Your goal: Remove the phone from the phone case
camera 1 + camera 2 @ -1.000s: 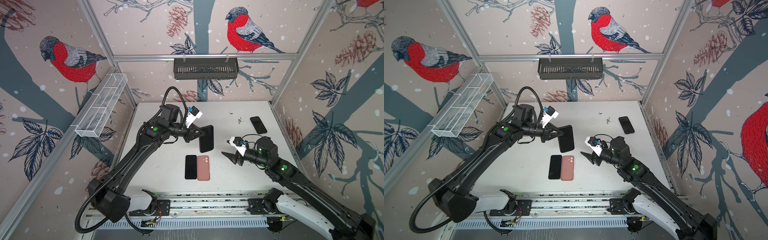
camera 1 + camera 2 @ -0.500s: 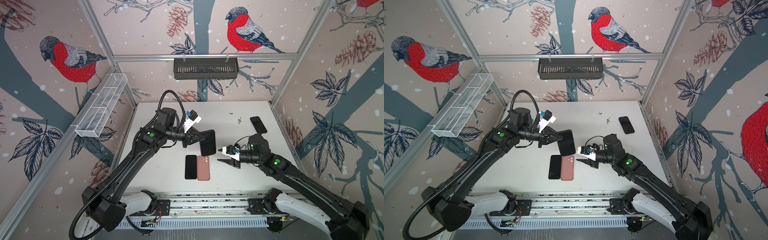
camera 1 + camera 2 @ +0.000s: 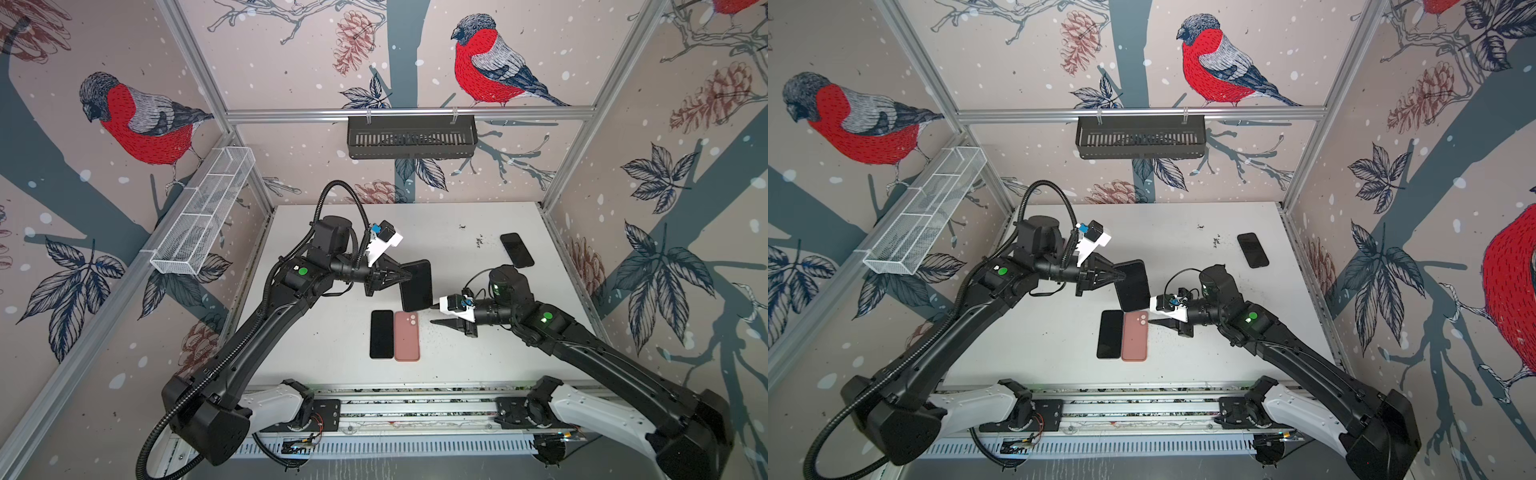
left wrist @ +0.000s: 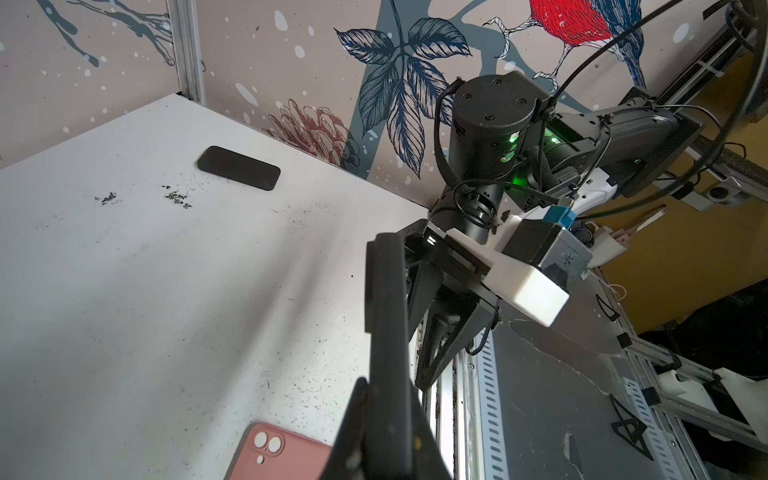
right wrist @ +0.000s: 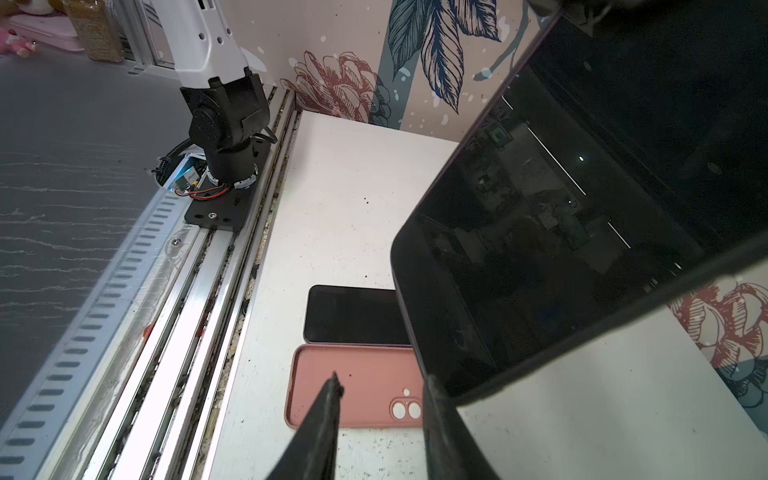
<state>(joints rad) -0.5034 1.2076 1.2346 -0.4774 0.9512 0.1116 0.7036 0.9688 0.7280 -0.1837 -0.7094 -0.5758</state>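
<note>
Clamping the left gripper (image 3: 409,276) tight on the left side edge of the black rectangular phone in a dark slim case (image 3: 417,286), held tilted in the air above the white tabletop (image 3: 316,345). Set opposite with the right gripper (image 3: 434,314), jaws narrowly parted and gripping nothing (one fingertip (image 5: 436,399) right at the phone's lower corner, contact hard to judge). Lying flat beneath, side by side: a pink silicone case (image 3: 406,336) and a bare black phone (image 3: 381,333).
</note>
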